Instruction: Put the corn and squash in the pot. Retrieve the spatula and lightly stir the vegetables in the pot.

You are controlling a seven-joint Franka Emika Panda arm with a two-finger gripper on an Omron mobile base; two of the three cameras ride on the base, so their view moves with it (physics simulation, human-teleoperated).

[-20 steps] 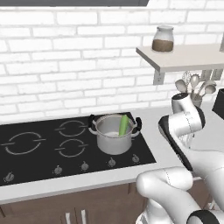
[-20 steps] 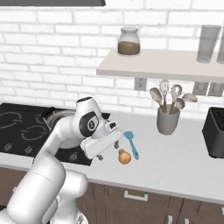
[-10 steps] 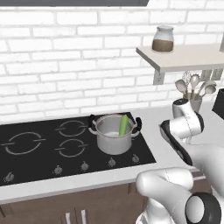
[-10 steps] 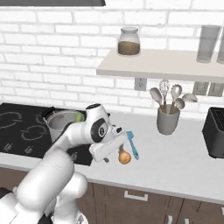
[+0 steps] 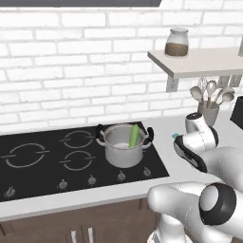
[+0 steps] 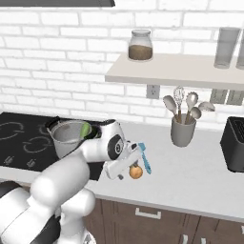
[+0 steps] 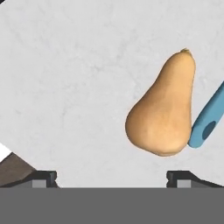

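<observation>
The silver pot (image 5: 124,147) (image 6: 68,137) stands on the hob's right front burner. A green corn piece (image 5: 134,136) (image 6: 86,129) leans inside it. To the right, on the white counter, lies the orange pear-shaped squash (image 6: 136,172) (image 7: 164,113). The light-blue spatula (image 6: 144,157) (image 7: 209,122) lies against its side. My gripper (image 6: 128,163) (image 7: 111,179) hovers open just above the counter, empty. In the hand view the squash lies ahead of the right fingertip (image 7: 179,177), off centre.
A grey utensil cup (image 6: 183,131) (image 5: 208,110) with spoons and a whisk stands at the wall. A black toaster (image 6: 234,150) sits at the far right. The shelf (image 6: 171,71) above holds a jar (image 6: 140,45) and a glass (image 6: 225,40). The black hob (image 5: 42,161) spreads left.
The arm has swung right, away from the pot, and brought the open hand down over the squash and spatula. Nothing on the counter has moved.
</observation>
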